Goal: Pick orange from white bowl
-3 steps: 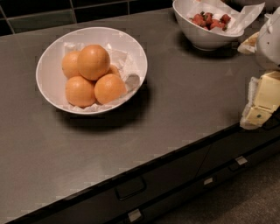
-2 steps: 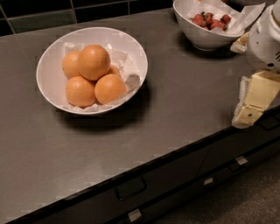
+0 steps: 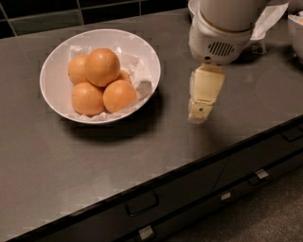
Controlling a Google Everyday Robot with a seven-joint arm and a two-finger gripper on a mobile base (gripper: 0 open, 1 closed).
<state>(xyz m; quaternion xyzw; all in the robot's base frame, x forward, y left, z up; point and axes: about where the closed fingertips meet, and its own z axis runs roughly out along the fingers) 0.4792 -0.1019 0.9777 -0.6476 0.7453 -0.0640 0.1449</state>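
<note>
There is one white bowl (image 3: 47,64) fully in view on the dark counter (image 3: 94,160), and five oranges can be counted in it: four show plainly and a fifth is only a sliver behind the others. One gripper (image 3: 198,116) is in view, hanging from the arm's pale rounded housing (image 3: 220,35). The bowl is wide and shallow, lined with crumpled white paper (image 3: 137,66), and the fruit sits heaped toward its left and middle. The orange (image 3: 102,66) of the task lies on top of the pile, resting on its neighbours and looking slightly the largest. Behind the housing a bit of white rim from a second bowl (image 3: 191,6) peeks out, its contents hidden, and the edge of another white vessel (image 3: 295,33) shows at the far right; what it holds cannot be made out. Below the counter edge run dark drawer fronts (image 3: 189,198). The gripper points downward over bare counter just to the right of the white bowl, apart from it and touching no fruit; whether it is open or closed cannot be told from this view. Compared with a second ago, the gripper has moved from the right edge of the view to beside the bowl, the housing now covers the bowl of red berries, and the oranges lie as they did.
</note>
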